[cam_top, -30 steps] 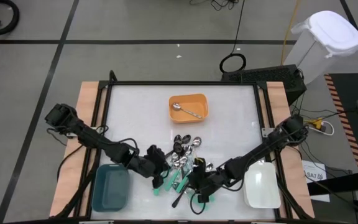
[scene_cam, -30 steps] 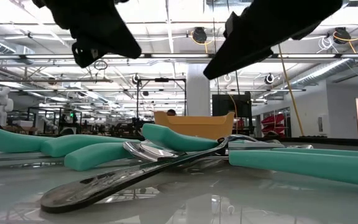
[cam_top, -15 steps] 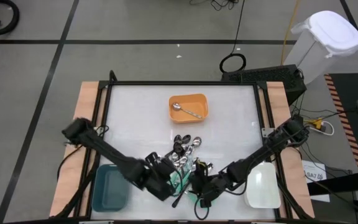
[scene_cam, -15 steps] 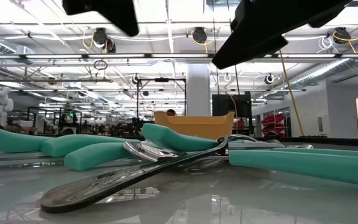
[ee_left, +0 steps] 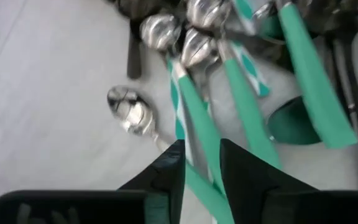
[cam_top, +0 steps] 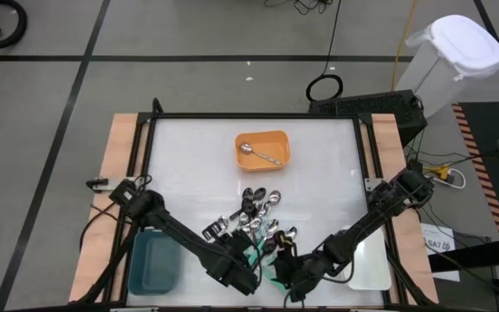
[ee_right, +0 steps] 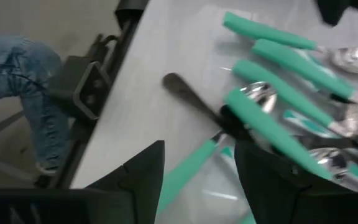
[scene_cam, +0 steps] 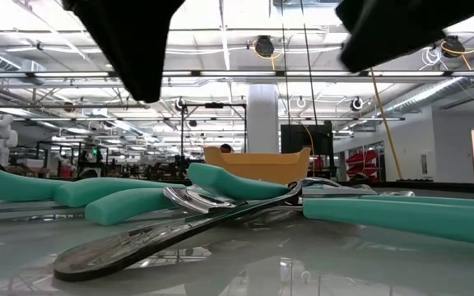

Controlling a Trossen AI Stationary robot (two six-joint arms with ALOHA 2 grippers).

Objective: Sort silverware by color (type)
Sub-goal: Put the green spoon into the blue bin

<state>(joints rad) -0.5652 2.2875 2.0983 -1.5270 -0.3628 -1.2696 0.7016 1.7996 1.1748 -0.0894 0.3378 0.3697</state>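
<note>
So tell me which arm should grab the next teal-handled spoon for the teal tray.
Left, probably. The left gripper hangs with open fingers straddling a teal-handled spoon, and the teal tray lies on its side. The right gripper is open over the pile too, but farther from that tray.

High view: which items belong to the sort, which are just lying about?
Job:
- spoon pile
- silver spoon in orange tray
- teal tray
- white tray

Lying about:
- white bin on floor
- cable loop
</note>
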